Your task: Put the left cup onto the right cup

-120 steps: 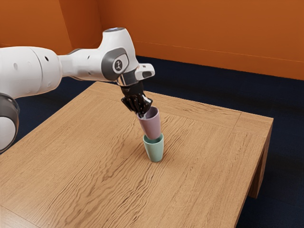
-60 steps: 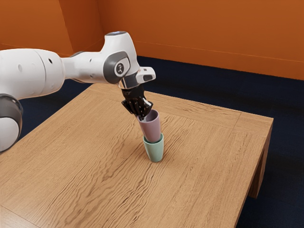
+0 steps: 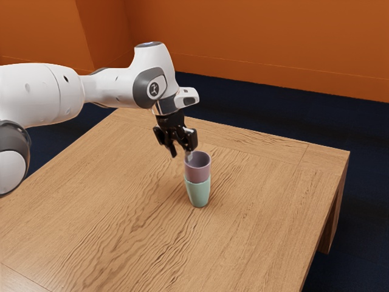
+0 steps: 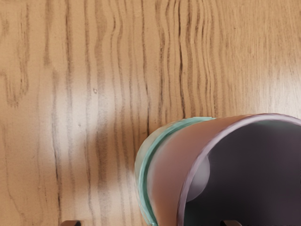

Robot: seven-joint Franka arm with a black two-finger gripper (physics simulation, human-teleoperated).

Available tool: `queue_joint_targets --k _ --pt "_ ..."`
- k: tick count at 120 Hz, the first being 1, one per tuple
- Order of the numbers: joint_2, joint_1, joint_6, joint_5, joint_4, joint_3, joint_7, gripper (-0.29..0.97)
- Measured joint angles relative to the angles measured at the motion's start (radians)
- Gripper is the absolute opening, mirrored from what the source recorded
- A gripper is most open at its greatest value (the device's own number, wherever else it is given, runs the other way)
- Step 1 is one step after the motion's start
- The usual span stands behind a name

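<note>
A lilac cup [image 3: 198, 166] sits upright, nested deep inside a mint green cup [image 3: 197, 192] near the middle of the wooden table [image 3: 121, 207]. My black gripper [image 3: 182, 148] hangs open just above and to the exterior view's left of the lilac cup's rim, with one fingertip still at the cup's rim. In the wrist view the lilac cup [image 4: 225, 174] shows its dark hollow right under my hand, and the green cup's rim [image 4: 153, 157] curves around its outside.
The table's far edge and right edge [image 3: 340, 182] drop to a dark blue floor. Orange walls stand behind. Bare wood lies all around the stacked cups.
The gripper has opened and let go of the lilac cup, which dropped from a tilt to sit upright and deeper in the green cup. My hand stayed at nearly the same height.
</note>
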Motion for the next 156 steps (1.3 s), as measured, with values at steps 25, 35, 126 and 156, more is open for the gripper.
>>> queue_joint_targets --k 25,35,126,156 --pt "-0.018 0.001 -0.001 0.000 -0.001 0.000 0.003 0.58" --pt "-0.035 0.000 -0.004 0.000 -0.003 0.000 0.004 0.61" --pt "-0.261 0.014 -0.140 0.111 -0.046 0.040 0.028 0.68" --pt "-0.311 0.018 -0.177 0.123 -0.039 0.049 0.064 0.68"
